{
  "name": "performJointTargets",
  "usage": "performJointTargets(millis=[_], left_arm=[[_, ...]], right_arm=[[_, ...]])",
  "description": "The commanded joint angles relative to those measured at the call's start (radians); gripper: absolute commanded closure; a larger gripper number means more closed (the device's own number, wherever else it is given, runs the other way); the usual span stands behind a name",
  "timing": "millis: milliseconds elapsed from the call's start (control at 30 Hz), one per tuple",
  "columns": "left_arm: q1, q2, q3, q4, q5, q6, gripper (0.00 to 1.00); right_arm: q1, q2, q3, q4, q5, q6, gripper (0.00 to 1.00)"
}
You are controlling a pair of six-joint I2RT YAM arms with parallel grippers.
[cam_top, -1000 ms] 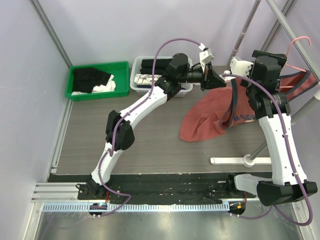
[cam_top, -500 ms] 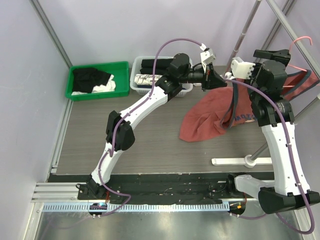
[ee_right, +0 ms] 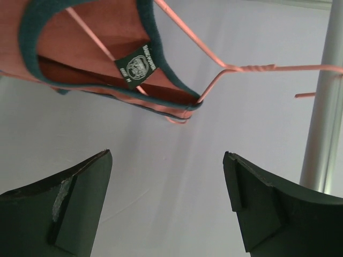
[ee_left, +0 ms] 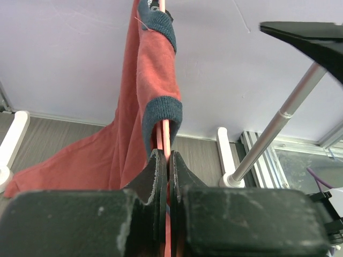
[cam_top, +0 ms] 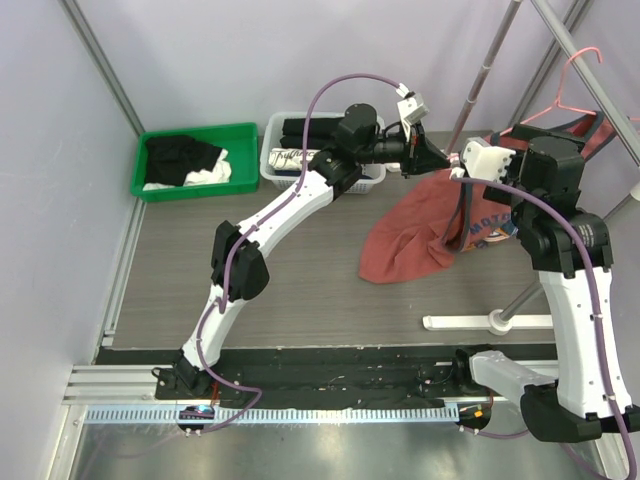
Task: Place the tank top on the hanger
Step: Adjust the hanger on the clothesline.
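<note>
Above the tabletop, the hanger, tank top draped on, was clamped by the left end effector, probably for steadying; the right end effector was spread apart.

We note matt knit cloth — the tank top — on a smooth wire hanger; the pole is satin metal.

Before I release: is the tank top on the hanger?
Fully on: hanger wire runs inside the tank top neckline; hem lies on table.
</note>
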Motion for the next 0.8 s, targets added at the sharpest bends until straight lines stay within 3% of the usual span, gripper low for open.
performJointTargets(millis=[0,167,367,467,567,700,733,767], left_arm=[[0.002,0.008,0.037,-0.011,-0.033,0.024,1.0],[0.009,0.014,0.049,-0.025,-0.05,0.04,0.93],[0.042,0.015,0.081,-0.034,-0.095,0.044,0.72],[0.052,0.009,0.095,-0.028,-0.102,0.038,0.66],[0.065,0.005,0.103,-0.027,-0.105,0.038,0.45],[0.075,-0.003,0.112,-0.028,-0.11,0.038,0.41],[0.081,-0.006,0.115,-0.03,-0.111,0.038,0.39],[0.083,-0.011,0.115,-0.033,-0.111,0.038,0.29]], right_arm=[[0.016,0.003,0.114,-0.182,-0.089,0.208,0.08],[0.019,0.058,0.26,-0.315,-0.213,0.337,0.08],[0.019,0.101,0.403,-0.37,-0.307,0.431,0.08],[0.019,0.104,0.43,-0.374,-0.331,0.456,0.08],[0.019,0.101,0.434,-0.366,-0.339,0.471,0.08],[0.017,0.099,0.456,-0.372,-0.379,0.506,0.08],[0.019,0.101,0.471,-0.378,-0.388,0.514,0.08],[0.019,0.102,0.477,-0.381,-0.399,0.525,0.08]])
